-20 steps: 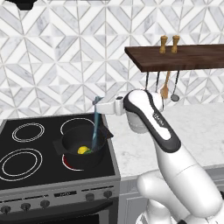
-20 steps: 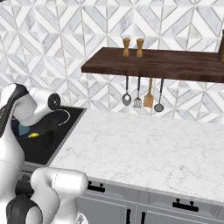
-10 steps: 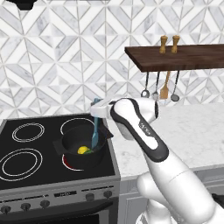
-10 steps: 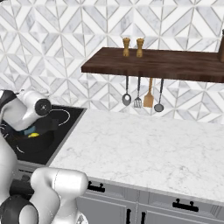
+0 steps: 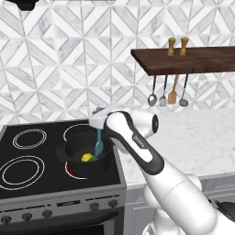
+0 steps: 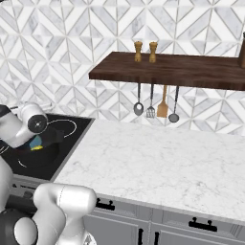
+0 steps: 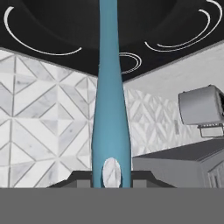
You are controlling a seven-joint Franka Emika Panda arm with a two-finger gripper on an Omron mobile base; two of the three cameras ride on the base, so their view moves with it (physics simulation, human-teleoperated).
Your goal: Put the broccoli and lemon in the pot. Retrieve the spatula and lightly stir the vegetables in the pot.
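Observation:
The black pot (image 5: 75, 158) sits on the front right burner of the stove. Inside it lies the yellow lemon (image 5: 86, 157), with a dark-green bit of the broccoli (image 5: 93, 159) right beside it. The teal spatula (image 5: 98, 143) stands nearly upright, its blade down in the pot next to the lemon. My gripper (image 5: 98, 130) is shut on the spatula's handle above the pot. In the hand view the spatula's handle (image 7: 109, 109) runs up from between my gripper's (image 7: 111, 180) jaws toward the dark pot. From the right base view the pot (image 6: 45, 143) is partly hidden behind my arm.
The black stove top (image 5: 27, 160) has other burner rings left of the pot. A wooden shelf (image 5: 183, 59) on the wall carries two shakers; ladles and a tan spatula (image 5: 173, 94) hang under it. A marble counter (image 6: 158, 167) stretches to the right.
My arm has folded over toward the stove, its elbow swinging down and left. The spatula has sunk a little deeper into the pot, still held.

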